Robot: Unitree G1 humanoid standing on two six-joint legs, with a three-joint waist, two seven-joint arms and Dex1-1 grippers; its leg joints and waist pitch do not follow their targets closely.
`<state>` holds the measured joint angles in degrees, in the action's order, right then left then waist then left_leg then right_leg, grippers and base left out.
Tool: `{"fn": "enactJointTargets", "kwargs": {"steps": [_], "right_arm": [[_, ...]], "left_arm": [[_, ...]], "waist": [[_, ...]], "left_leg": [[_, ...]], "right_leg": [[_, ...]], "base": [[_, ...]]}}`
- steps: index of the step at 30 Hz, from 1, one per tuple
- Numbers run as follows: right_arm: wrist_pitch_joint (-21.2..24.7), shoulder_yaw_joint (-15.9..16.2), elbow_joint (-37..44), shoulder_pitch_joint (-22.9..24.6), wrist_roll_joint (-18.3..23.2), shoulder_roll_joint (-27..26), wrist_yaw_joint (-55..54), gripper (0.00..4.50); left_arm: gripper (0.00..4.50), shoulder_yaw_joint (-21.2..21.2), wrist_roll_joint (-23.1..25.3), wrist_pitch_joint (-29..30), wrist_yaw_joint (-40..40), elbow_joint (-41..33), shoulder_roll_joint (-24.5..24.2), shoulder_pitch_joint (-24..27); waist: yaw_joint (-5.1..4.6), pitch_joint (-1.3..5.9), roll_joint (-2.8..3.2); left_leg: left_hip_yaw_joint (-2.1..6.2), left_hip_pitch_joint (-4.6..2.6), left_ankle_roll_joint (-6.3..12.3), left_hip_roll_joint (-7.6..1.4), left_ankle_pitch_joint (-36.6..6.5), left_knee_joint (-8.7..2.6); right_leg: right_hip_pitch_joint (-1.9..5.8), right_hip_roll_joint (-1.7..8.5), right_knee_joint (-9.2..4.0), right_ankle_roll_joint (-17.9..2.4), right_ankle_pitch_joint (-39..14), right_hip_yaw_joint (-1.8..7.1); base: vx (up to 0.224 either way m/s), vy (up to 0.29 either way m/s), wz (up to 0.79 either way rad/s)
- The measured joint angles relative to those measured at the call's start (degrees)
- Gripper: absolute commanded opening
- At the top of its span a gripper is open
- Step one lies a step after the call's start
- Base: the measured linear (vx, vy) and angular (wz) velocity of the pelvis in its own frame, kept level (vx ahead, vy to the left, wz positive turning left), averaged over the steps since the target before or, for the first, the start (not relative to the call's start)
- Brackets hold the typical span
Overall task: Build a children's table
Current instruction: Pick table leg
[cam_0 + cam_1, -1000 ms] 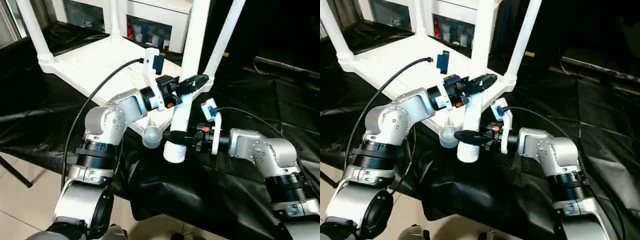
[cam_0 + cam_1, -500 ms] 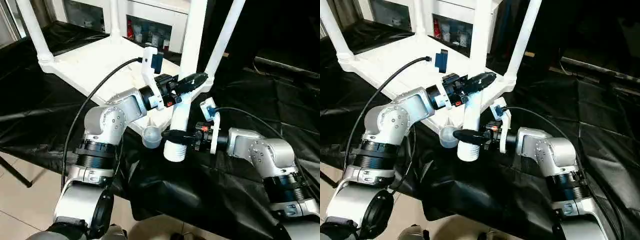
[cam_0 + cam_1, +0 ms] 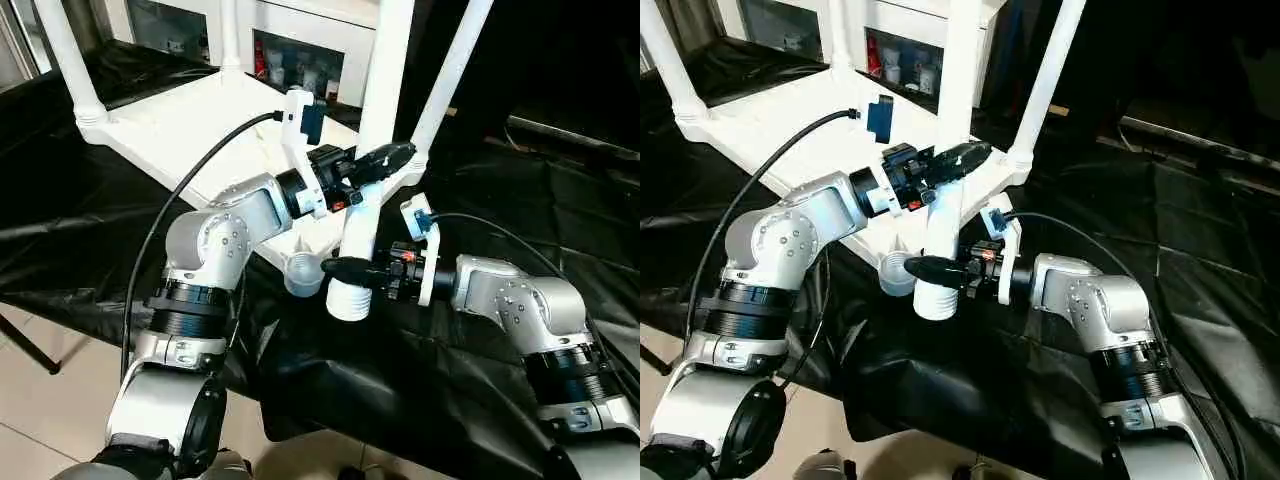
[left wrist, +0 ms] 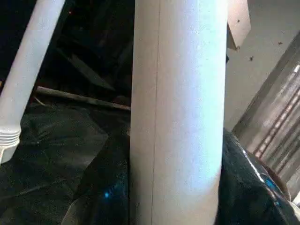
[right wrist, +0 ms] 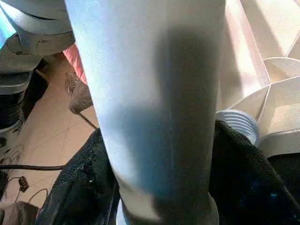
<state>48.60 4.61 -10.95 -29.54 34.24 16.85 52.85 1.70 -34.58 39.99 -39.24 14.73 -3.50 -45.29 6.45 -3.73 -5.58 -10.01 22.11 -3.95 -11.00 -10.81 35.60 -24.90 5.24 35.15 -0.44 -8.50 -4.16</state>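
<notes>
The children's table lies upside down on the black-covered bench, its white tabletop (image 3: 190, 120) with the ribbed underside facing up. Three white legs (image 3: 65, 55) stand in its corner sockets. Both grippers hold another white leg (image 3: 385, 70) nearly upright over the near corner. My left gripper (image 3: 385, 160) is shut on it part-way up. My right gripper (image 3: 340, 268) is shut on it just above its ribbed lower end (image 3: 348, 300). That end hangs beside the open round socket (image 3: 303, 272), just right of it. The wrist views look close up at the leg (image 4: 178, 117) and the socket (image 5: 236, 124).
A black sheet (image 3: 420, 380) covers the bench; its front edge drops to a tiled floor (image 3: 50, 400). A white cabinet with glass doors (image 3: 300, 60) stands behind. My left arm's black cable (image 3: 190, 190) arcs over the tabletop.
My right arm has edged left and closed a little tighter on the leg. The leg's lower end has lifted slightly. The left gripper has kept its hold.
</notes>
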Motion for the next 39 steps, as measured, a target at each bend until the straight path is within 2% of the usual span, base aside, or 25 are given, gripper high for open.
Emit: {"fn": "enactJointTargets", "kwargs": {"steps": [7,8,11,14,22,24,25,28,30,32,37,39], "right_arm": [[0.0,-1.0,0.0,0.0,1.2,0.0,0.1,2.8],[0.1,-1.0,0.0,0.0,1.2,0.0,0.1,2.52],[0.2,-1.0,0.3,0.0,1.2,-0.1,0.2,2.4],[0.4,-0.9,0.6,0.0,1.2,-0.2,0.1,2.08],[0.7,-0.9,1.5,0.6,1.2,-0.2,-0.4,2.0],[0.6,-0.9,1.9,1.0,1.2,-0.3,-0.7,1.99],[0.4,-1.0,1.9,1.2,1.2,-0.6,-1.3,1.99],[-1.0,-2.8,1.9,1.7,1.2,-2.6,-3.3,1.96],[-1.9,-5.0,1.7,2.0,1.5,-3.5,-5.5,1.94],[-3.6,-8.0,1.7,2.0,2.2,-5.8,-8.5,1.94],[-6.4,-11.8,1.7,2.5,3.4,-9.2,-13.2,1.91],[-10.4,-13.1,0.7,2.5,3.1,-11.8,-16.6,1.91]], "left_arm": [[1.82,-0.5,0.0,0.0,-0.4,0.0,0.1,0.0],[1.82,-0.5,0.0,0.0,-0.4,0.0,0.1,0.0],[1.82,-0.4,0.1,0.0,-0.3,0.0,0.0,0.0],[1.82,-0.4,0.1,0.0,-0.3,0.0,-0.1,0.0],[1.82,-0.9,0.6,0.0,-0.4,0.3,0.0,-0.1],[2.51,-1.1,0.6,0.4,-0.5,0.7,-0.1,-0.4],[2.51,-0.9,0.6,0.3,-0.4,1.0,0.1,-0.5],[2.72,-0.1,1.1,-2.2,0.8,1.5,0.6,-0.5],[2.95,2.1,1.1,-5.9,2.5,1.3,1.8,-0.5],[2.95,5.8,0.4,-8.6,5.0,1.2,2.8,-0.6],[2.98,9.7,-2.0,-9.6,6.7,-0.4,2.1,-0.6],[2.98,8.5,-1.7,-9.1,4.1,-2.6,-1.8,0.1]], "waist": [[0.0,0.0,-0.01],[0.0,0.0,-0.01],[-0.02,0.0,0.0],[0.0,0.0,0.0],[-0.01,0.0,0.08],[-0.04,-0.02,0.22],[-0.04,-0.02,0.34],[-0.1,-0.08,0.63],[-0.14,-0.04,1.09],[-0.24,0.02,1.4],[-0.62,0.01,1.36],[-1.14,0.03,1.28]], "left_leg": [[0.0,-0.01,-0.02,0.0,0.0,0.0],[0.0,-0.01,-0.02,0.0,0.0,0.0],[0.01,-0.01,-0.03,0.0,0.0,0.0],[0.01,-0.01,-0.04,0.0,0.0,0.0],[0.02,-0.03,-0.05,0.0,0.0,0.0],[0.02,-0.04,-0.05,0.0,0.0,0.0],[0.02,-0.05,-0.05,0.0,0.0,0.0],[0.04,-0.05,-0.06,0.0,0.0,0.0],[0.08,-0.04,-0.08,0.01,0.0,0.0],[0.08,-0.07,-0.08,0.01,0.0,0.0],[0.14,-0.07,-0.11,-0.05,0.1,-0.01],[0.13,-0.07,-0.14,-0.05,0.1,-0.02]], "right_leg": [[0.0,0.0,0.03,0.0,0.0,0.0],[0.0,0.0,0.03,0.0,0.0,0.0],[0.0,0.0,0.03,0.0,0.0,0.0],[0.0,0.0,0.03,0.0,0.0,0.0],[0.03,0.0,0.04,-0.1,0.0,0.0],[0.04,0.0,0.03,-0.1,0.1,0.0],[0.06,0.0,0.03,-0.1,0.1,0.0],[0.05,-0.01,0.04,-0.1,0.1,-0.01],[0.08,-0.02,-0.03,-0.2,0.1,-0.02],[0.09,-0.02,0.02,-0.2,0.1,-0.01],[0.06,-0.07,0.08,-0.1,0.1,-0.09],[0.02,-0.07,0.08,0.0,0.0,-0.08]], "base": [[0.0,0.0,0.0],[0.0,0.0,0.0],[0.0,0.0,0.0],[0.0,0.0,0.0],[0.0,0.0,0.0],[0.0,0.0,0.0],[0.0,0.0,0.0],[0.0,0.0,0.0],[0.0,0.0,0.0],[0.0,0.0,0.0],[0.0,0.0,0.0],[0.0,0.0,0.0]]}}
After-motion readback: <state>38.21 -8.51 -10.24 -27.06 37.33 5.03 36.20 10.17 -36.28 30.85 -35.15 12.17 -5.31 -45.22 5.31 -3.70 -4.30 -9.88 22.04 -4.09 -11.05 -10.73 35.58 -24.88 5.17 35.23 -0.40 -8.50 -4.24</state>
